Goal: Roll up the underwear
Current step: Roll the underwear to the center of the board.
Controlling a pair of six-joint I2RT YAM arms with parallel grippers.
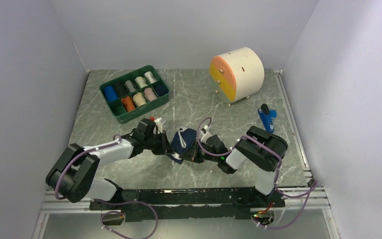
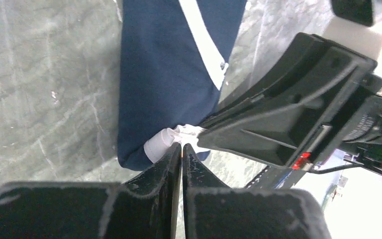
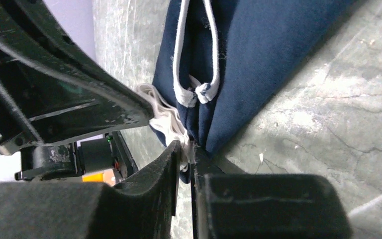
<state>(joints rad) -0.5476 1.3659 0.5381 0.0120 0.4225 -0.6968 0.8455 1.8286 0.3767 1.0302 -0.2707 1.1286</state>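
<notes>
the navy underwear (image 1: 185, 138) lies on the marbled table (image 1: 194, 94) between the two arms, well clear of the green tray (image 1: 121, 117) at the far left. from above, it is a small dark bunch with white trim, and both wrists cover its near edge.

the left gripper (image 2: 181, 147) has its fingers pressed nearly together, with only a sliver between them. their tips sit at the cloth's near corner, where a wad of white trim bunches up. it seems to pinch that corner, though the contact itself is tucked under the tips. the right gripper (image 3: 191, 147) is slightly open and loosening on a fold of navy and white cloth, just beside the other one's black finger.

the garment's far end is cut off in both wrist views.

the tray holds rolls in its compartments. an orange roll (image 1: 128, 103) sits in the near row, too small to make out further. a round cream cabinet (image 1: 238, 73) stands at the far right.
</notes>
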